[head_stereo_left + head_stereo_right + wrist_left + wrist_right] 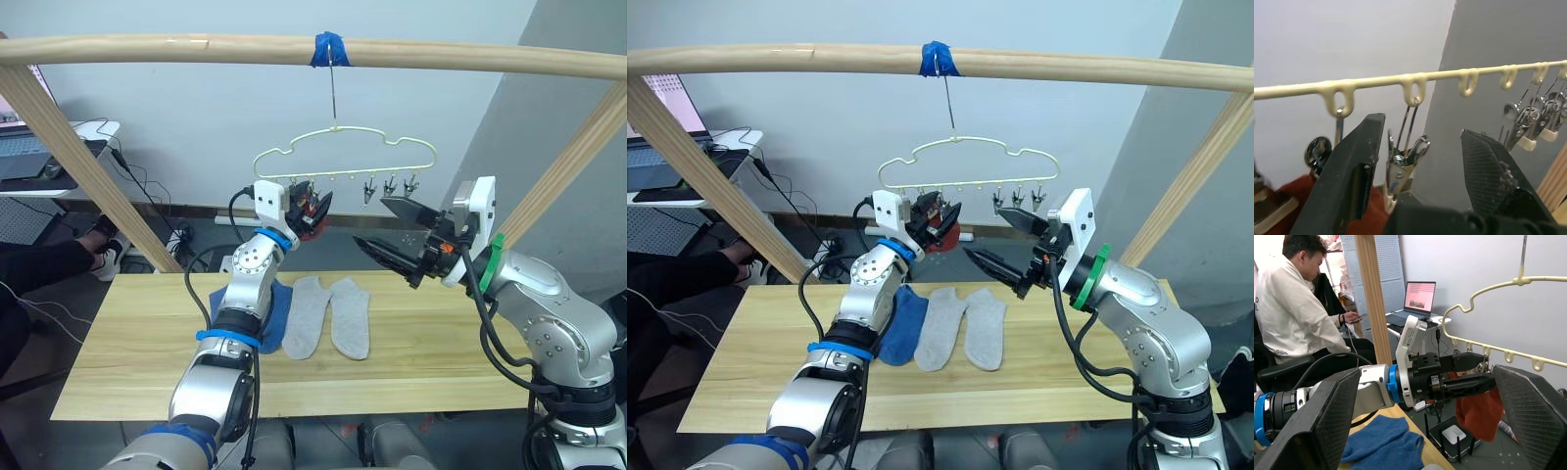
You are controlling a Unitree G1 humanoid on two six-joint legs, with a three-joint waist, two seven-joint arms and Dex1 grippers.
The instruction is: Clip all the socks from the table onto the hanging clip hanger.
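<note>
— What did your left fingers have, up at the clip hanger (345,157)?

— My left gripper (312,206) was raised to the hanger's left end, its black ribbed fingers (1349,171) spread a little on either side of a small metal clip (1403,164). They held nothing. A rust-red sock (1480,413) hung soft and crumpled from the clips just beside them.

— And the hanger itself?

— Thin pale gold wire, a wavy cloud outline, hooked over a wooden pole (147,49) at a wrap of blue tape (329,47). Three bare clips (390,186) dangled toward its right end.

— Below it?

— On the pale plank table (127,352), under the hanger, lay two blue socks (901,328) to the left and two light grey socks (328,315) flat, side by side, touching.

— Your right hand?

— My right gripper (397,235) hovered right of the hanger, below those bare clips, fingers wide apart and empty.

— Anything one camera caught alone?

— My right wrist camera looked past the hanger at a seated person (1295,318) in a white top and an open laptop (1418,301). My left wrist camera saw the loops along the hanger's bar up close.
</note>
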